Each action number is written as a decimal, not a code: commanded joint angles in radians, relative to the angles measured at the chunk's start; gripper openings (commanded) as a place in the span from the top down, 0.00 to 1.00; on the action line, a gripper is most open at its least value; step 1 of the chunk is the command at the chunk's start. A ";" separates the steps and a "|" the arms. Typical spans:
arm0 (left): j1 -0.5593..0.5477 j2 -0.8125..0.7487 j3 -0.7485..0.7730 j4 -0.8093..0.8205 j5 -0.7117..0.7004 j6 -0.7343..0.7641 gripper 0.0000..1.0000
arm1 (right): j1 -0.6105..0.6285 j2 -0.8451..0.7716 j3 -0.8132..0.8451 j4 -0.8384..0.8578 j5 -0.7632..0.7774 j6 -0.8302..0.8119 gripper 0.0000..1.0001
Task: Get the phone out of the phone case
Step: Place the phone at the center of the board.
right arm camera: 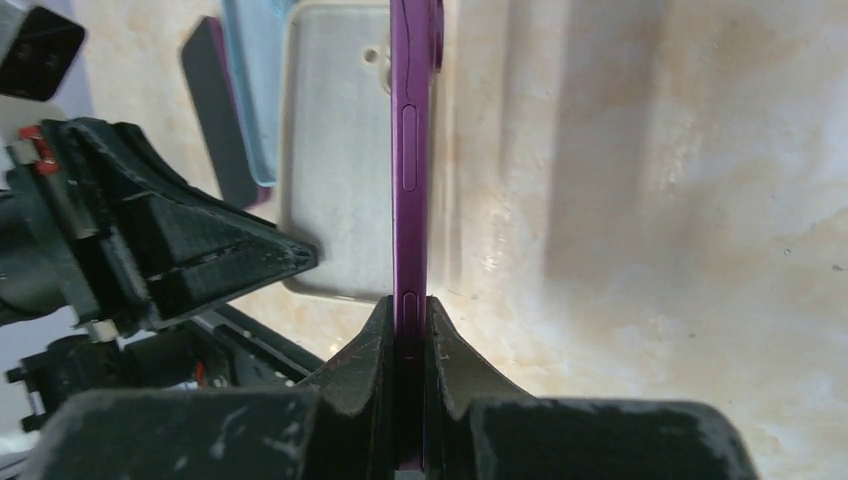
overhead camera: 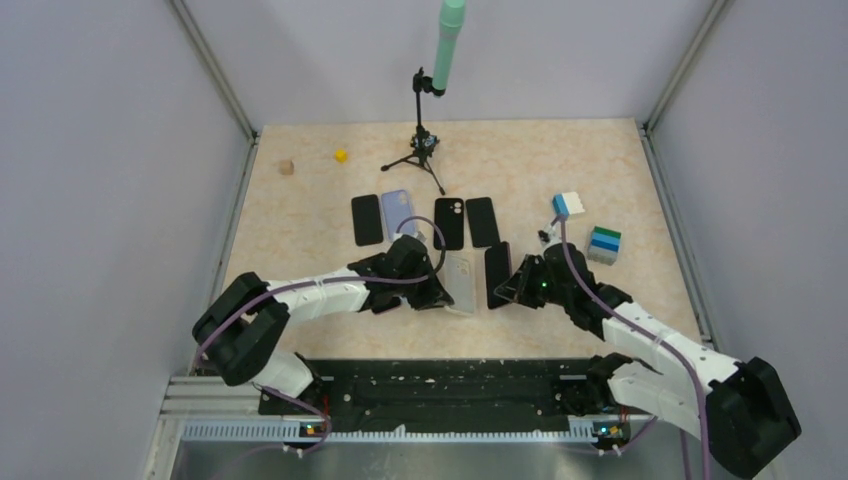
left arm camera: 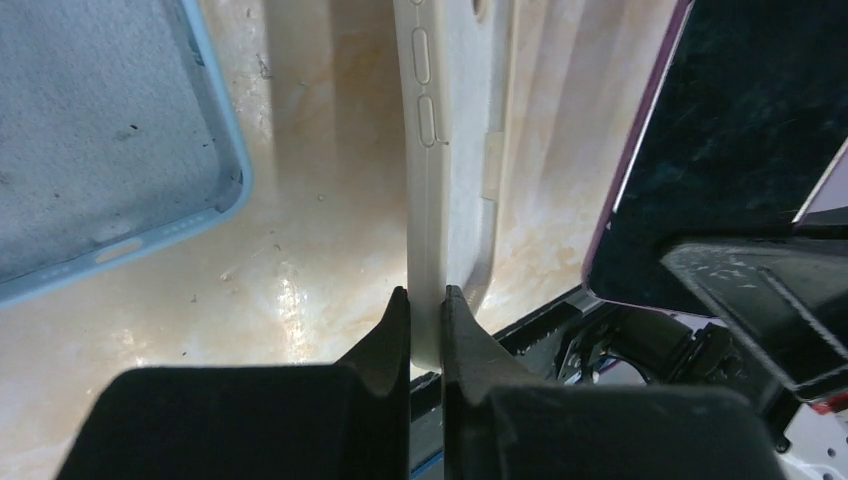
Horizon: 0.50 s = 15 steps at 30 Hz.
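My left gripper [overhead camera: 436, 291] is shut on the near edge of an empty cream phone case [overhead camera: 460, 280], held on edge above the table. In the left wrist view the case edge [left arm camera: 440, 180] runs up from the pinching jaws [left arm camera: 427, 312]. My right gripper [overhead camera: 514, 287] is shut on a purple phone [overhead camera: 497, 274], which is out of the case and just to its right. In the right wrist view the phone's purple side [right arm camera: 410, 150] stands between the jaws [right arm camera: 405, 320], with the cream case [right arm camera: 335, 150] and the left gripper [right arm camera: 170, 250] to its left.
A row behind holds a black phone [overhead camera: 367, 219], a pale blue case [overhead camera: 397, 212], and two more black phones [overhead camera: 449, 222] [overhead camera: 482, 221]. A tripod [overhead camera: 425, 145] stands at the back. Coloured blocks [overhead camera: 567, 205] [overhead camera: 604, 243] sit to the right, and small cubes [overhead camera: 341, 155] [overhead camera: 287, 167] at the back left.
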 commanded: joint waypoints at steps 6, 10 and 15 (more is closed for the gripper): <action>-0.039 0.042 -0.075 0.107 0.003 -0.160 1.00 | -0.007 0.101 -0.098 0.244 -0.027 -0.026 1.00; -0.052 0.064 -0.065 0.093 0.007 -0.160 0.88 | -0.008 0.144 -0.126 0.354 -0.009 -0.057 0.98; -0.052 0.056 -0.019 0.016 -0.024 -0.113 0.71 | -0.009 0.219 -0.089 0.369 -0.076 -0.114 0.92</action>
